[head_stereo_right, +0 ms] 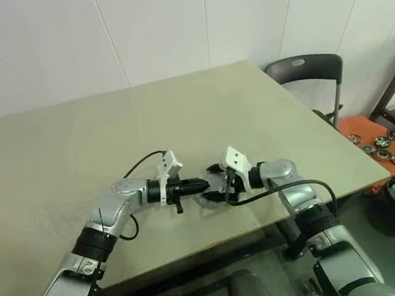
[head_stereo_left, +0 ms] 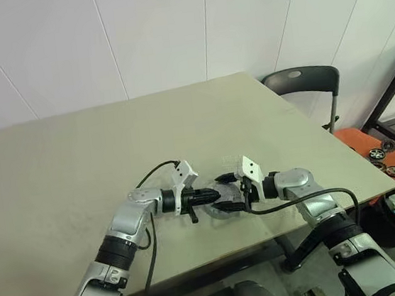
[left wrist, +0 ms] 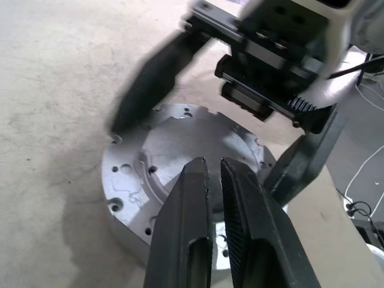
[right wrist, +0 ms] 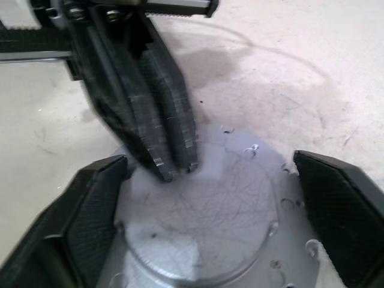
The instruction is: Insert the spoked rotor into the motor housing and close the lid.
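The big beige table point(head_stereo_left: 114, 165) is carrying the whole play, and both arms are meeting low near its front edge, over one round silver-grey metal body. I'm reading that body as the motor housing point(left wrist: 123, 180) with the lid point(right wrist: 210, 210) already sitting on top. If so, the spoked rotor is lying inside and the task is nearly over, with only a check of the lid's seating and the pull-away remaining. That's a judgement, since the inside is hidden. The right gripper point(head_stereo_left: 224, 192) is standing wide open, its fingers flanking the body on either side without clamping it. The left gripper point(head_stereo_left: 214, 195) is pinched shut on nothing, its tips hovering at the top face. The face is looking scratched and stepped, a raised circle on a wider flange dotted with small holes.
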`<action>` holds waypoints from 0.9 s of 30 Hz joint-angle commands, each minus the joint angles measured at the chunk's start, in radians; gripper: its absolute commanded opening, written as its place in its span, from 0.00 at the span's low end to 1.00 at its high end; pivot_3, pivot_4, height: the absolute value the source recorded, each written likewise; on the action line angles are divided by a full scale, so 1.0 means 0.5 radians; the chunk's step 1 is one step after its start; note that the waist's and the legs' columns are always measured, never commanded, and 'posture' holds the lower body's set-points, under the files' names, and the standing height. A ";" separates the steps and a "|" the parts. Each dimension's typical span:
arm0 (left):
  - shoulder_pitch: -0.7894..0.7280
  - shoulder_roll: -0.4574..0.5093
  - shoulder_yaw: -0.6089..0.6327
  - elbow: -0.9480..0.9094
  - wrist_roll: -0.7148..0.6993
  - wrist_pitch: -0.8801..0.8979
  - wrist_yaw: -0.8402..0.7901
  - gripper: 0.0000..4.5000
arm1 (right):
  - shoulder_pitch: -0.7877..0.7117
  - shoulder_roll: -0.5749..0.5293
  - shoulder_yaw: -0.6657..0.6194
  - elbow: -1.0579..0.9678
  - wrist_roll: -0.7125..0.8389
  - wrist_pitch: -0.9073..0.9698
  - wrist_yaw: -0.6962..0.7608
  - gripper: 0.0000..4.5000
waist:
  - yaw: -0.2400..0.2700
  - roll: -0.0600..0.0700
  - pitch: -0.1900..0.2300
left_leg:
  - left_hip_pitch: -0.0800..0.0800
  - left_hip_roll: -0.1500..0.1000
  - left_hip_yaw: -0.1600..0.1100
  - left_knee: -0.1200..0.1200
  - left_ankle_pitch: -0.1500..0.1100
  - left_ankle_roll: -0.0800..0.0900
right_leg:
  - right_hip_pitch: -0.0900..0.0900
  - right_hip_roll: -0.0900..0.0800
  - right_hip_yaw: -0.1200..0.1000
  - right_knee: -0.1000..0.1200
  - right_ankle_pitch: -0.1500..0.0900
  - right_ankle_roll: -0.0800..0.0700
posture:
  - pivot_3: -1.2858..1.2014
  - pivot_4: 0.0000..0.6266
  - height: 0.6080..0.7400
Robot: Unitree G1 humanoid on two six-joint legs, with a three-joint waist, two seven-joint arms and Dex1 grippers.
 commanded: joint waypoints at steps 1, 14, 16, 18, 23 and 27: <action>0.035 0.007 -0.057 0.047 0.060 0.050 0.020 0.10 | 0.097 -0.009 0.091 0.046 -0.071 0.076 -0.004 0.99 | 0.003 0.000 -0.002 | 0.000 0.000 0.000 0.000 0.000 0.000 | 0.000 0.000 0.000 0.000 0.000 0.000 | 0.52 0.00 1.00; 0.002 -0.025 -0.043 0.103 0.071 0.026 0.028 0.10 | 0.151 0.051 -0.043 -0.532 0.257 0.325 0.007 0.99 | 0.011 0.007 0.001 | -0.010 -0.006 -0.003 -0.003 -0.001 0.000 | -0.006 -0.003 0.003 0.001 0.000 0.000 | 0.52 0.00 1.00; -0.007 -0.035 -0.047 0.117 0.073 0.016 0.028 0.10 | 0.140 0.061 -0.088 -0.619 0.303 0.395 -0.033 0.99 | 0.010 0.008 0.001 | -0.019 -0.009 -0.003 -0.003 -0.001 0.000 | -0.014 -0.003 0.003 0.001 0.001 0.001 | 0.52 0.00 1.00; -0.019 -0.043 -0.051 0.136 0.075 0.005 0.026 0.10 | 0.087 0.071 -0.152 -0.654 0.332 0.428 -0.085 0.99 | 0.015 0.008 0.001 | -0.035 -0.012 -0.003 -0.003 -0.002 0.000 | -0.029 -0.003 0.003 0.005 0.002 0.001 | 0.52 0.00 1.00; -0.030 -0.063 -0.050 0.182 0.083 -0.029 0.027 0.10 | -0.108 0.002 -0.378 -0.441 0.457 0.416 -0.087 0.99 | 0.078 0.009 0.002 | -0.038 -0.015 -0.006 -0.001 -0.002 0.001 | -0.044 -0.004 0.006 0.008 0.010 0.004 | 0.52 0.00 1.00; -0.029 -0.075 -0.050 0.207 0.087 -0.052 0.023 0.10 | -0.220 -0.193 -0.485 -0.305 0.529 0.435 0.048 0.99 | 0.149 0.010 0.002 | -0.039 -0.026 -0.007 0.000 -0.002 0.001 | -0.039 -0.011 0.006 0.000 0.009 0.003 | 0.52 0.00 1.00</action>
